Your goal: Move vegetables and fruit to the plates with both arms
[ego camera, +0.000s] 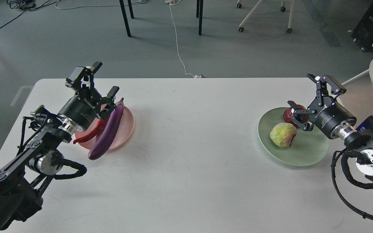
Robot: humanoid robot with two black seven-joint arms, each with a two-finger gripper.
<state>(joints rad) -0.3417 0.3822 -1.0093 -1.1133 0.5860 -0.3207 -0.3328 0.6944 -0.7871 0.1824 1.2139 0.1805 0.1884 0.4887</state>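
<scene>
Purple eggplant [107, 132] and red chili [91, 134] lie on pink plate [126, 129]; pomegranate [290, 114] and yellow-green fruit [282, 135] sit on green plate [303, 155].

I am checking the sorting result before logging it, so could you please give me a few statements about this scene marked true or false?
1. The eggplant lies across the pink plate. True.
2. The chili pepper sits on the green plate. False: it is at the pink plate, beside the eggplant.
3. Both round fruits, the dark red fruit and the yellow-green fruit, are on the green plate. True.
4. The right gripper is clamped on the yellow-green fruit. False: its jaws are open and hold nothing.
5. The left gripper has open, empty jaws. True.
</scene>
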